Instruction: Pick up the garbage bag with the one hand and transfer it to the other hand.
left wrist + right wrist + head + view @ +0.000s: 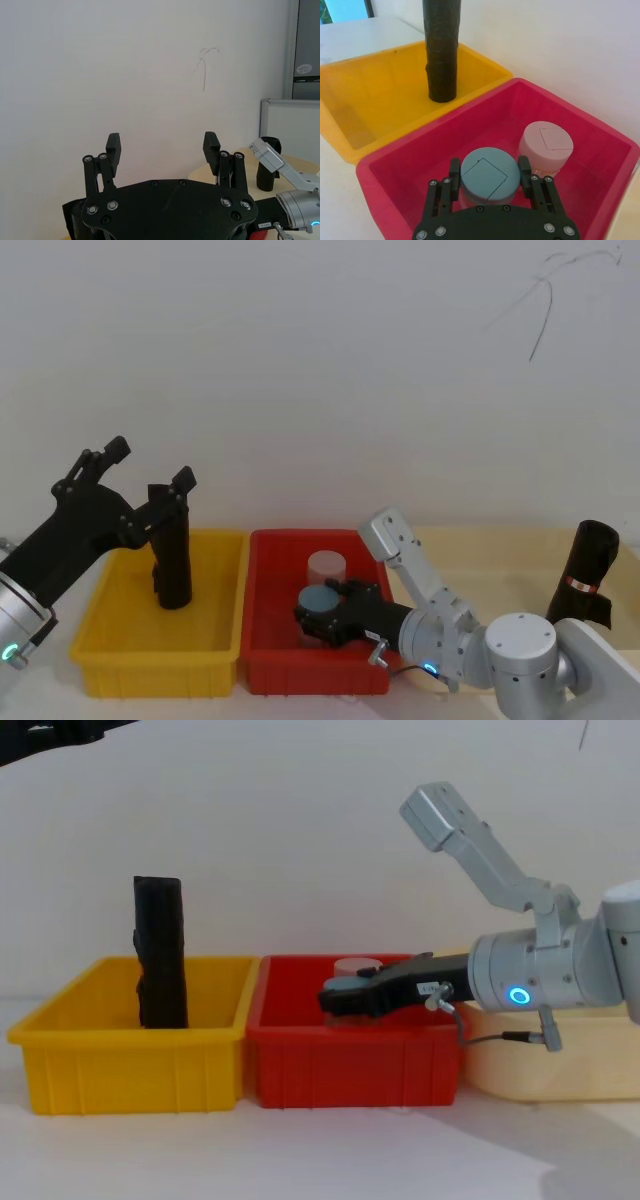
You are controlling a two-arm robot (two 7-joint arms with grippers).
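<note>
Black bag: stood upright at far right, by beige tray. Left claw: hung wide open, empty, over yellow bin. Right claw: closed around blue can in red bin.

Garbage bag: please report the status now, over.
Left gripper open, raised over yellow bin. Right gripper down in red bin, at blue-lidded jar. Garbage bag upright at far right, untouched.

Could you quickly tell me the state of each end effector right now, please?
Left end effector: open, empty, raised above the yellow bin.
Right end effector: around the blue-lidded container in the red bin.
</note>
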